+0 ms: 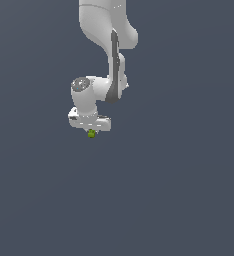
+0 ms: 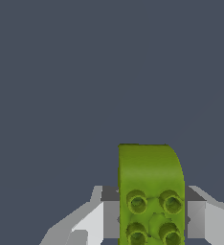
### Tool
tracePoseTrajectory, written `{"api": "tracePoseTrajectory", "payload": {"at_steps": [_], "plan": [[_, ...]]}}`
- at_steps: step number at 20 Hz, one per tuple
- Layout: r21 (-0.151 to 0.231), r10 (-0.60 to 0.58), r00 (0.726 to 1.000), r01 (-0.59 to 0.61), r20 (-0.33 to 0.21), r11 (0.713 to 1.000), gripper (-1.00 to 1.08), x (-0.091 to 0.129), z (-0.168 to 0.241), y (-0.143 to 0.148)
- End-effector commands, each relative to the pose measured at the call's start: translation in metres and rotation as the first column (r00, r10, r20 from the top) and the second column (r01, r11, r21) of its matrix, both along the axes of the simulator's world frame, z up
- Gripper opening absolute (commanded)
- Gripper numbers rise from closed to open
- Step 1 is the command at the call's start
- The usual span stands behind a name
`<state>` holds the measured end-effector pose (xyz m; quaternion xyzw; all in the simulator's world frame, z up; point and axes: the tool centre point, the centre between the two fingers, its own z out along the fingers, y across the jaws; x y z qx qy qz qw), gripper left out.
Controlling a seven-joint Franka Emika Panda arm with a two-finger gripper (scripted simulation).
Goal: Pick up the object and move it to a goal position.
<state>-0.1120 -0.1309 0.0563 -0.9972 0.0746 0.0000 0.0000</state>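
Observation:
The object (image 1: pixel 91 133) is a tiny yellow-green block with studs. In the exterior view it sits just under the white gripper (image 1: pixel 91 131), between its short fingers. In the wrist view the object (image 2: pixel 150 182) fills the space between the two grey finger pads (image 2: pixel 110 215), which press on both of its sides. The gripper is shut on the object. The white arm hangs down from the top of the exterior view. I cannot tell whether the object touches the surface or is held above it.
A plain dark grey-blue ground (image 1: pixel 179 190) fills both views. No other object, marker or edge shows.

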Motion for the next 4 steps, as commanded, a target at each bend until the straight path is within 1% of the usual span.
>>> {"api": "tracePoseTrajectory", "payload": {"at_steps": [1, 4], "plan": [[0.000, 0.002, 1.000, -0.002, 0.000, 1.000, -1.00, -0.0026, 0.0036, -0.0075], [0.000, 0.002, 1.000, -0.002, 0.000, 1.000, -1.00, -0.0030, 0.0049, -0.0105]]}}
